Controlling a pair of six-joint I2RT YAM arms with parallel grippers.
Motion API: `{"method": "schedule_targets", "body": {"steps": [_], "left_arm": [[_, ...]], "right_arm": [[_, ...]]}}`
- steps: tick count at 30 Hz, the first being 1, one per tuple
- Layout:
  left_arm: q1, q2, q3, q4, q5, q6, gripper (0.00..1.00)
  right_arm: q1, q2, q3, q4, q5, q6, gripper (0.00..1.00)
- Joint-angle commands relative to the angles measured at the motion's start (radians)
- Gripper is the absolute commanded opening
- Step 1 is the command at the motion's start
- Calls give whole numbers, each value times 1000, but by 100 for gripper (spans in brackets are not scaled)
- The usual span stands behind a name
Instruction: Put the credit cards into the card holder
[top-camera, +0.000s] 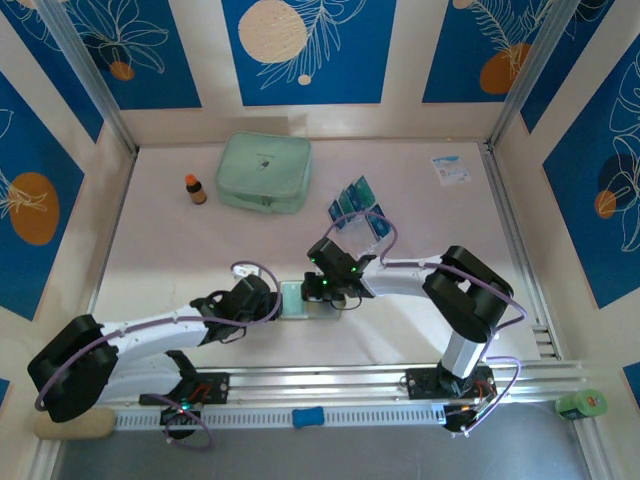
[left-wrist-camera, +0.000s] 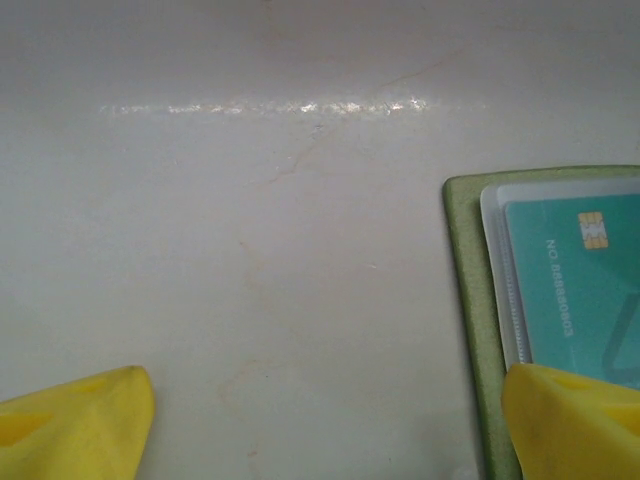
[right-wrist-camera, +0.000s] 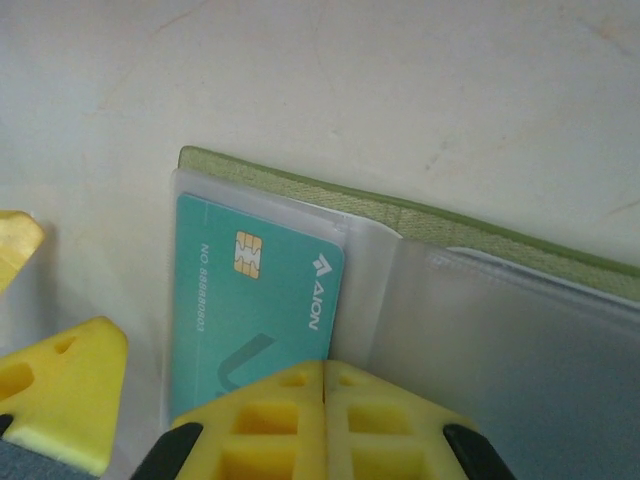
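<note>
Right end effector (right-wrist-camera: 323, 385) has its two yellow fingers pressed together, gripping nothing. Their tips rest on the near end of a teal credit card (right-wrist-camera: 258, 290), which lies inside the clear sleeve of the open card holder (right-wrist-camera: 300, 186). Left end effector (left-wrist-camera: 325, 410) stands wide and holds nothing, with one finger at the holder's olive edge and the other over bare tabletop (left-wrist-camera: 250, 200). The holder lies flat between the two arms, near the front of the tabletop. The remaining credit cards (top-camera: 356, 203) sit fanned farther back, just right of the mint pouch (top-camera: 264, 172).

This looks like seating the card. A good finish would be a slow push along the sleeve's length, with the tips low and flat so the card slides rather than buckles, while the left finger pins the holder against skidding. Too steep a push risks dragging the whole holder or lifting the sleeve's mouth.
</note>
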Motion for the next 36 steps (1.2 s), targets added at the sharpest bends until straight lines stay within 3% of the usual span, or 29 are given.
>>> {"method": "schedule_targets", "body": {"steps": [1, 16, 24, 36], "left_arm": [[9, 0, -10, -3, -11, -2, 90], [10, -50, 99, -70, 7, 48, 90], [7, 4, 162, -60, 56, 52, 89], [-48, 102, 206, -12, 46, 8, 89]], "right_arm": [[9, 18, 19, 13, -29, 17, 0], [-69, -160, -13, -63, -20, -31, 0], [-149, -241, -65, -95, -33, -66, 0], [-171, -280, -97, -168, -25, -115, 0]]}}
